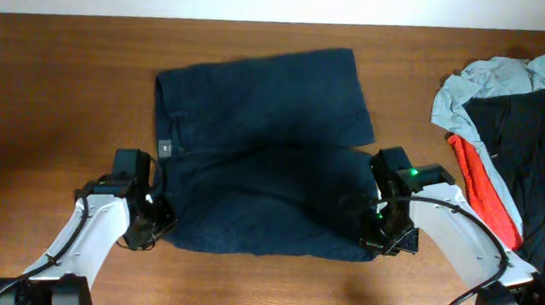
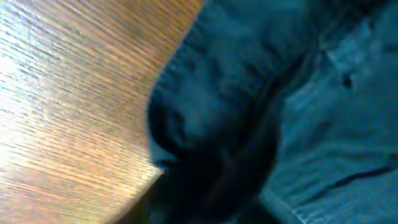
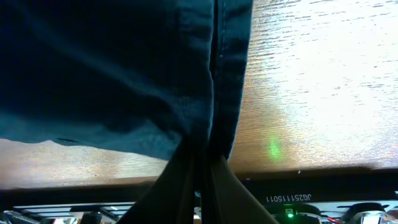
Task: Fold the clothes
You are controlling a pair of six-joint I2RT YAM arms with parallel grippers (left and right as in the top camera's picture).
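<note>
The clothes [image 1: 263, 152], a dark navy pair of shorts, lie spread flat on the wooden table [image 1: 56, 89] with the waistband to the left. My left gripper [image 1: 155, 226] is at their near left corner. In the blurred left wrist view the cloth [image 2: 249, 81] bunches down into the dark jaws of that gripper [image 2: 205, 199], which are still closing on it. My right gripper [image 1: 374, 235] is at the near right corner. In the right wrist view this gripper [image 3: 200, 168] is shut on the hem of the shorts [image 3: 112, 68], lifting it off the wood.
A pile of other garments lies at the right edge: a light grey shirt [image 1: 493, 86], a black garment [image 1: 532, 161] and a red one [image 1: 482, 182]. Bare wood [image 1: 56, 89] lies to the left of the shorts and along the near edge.
</note>
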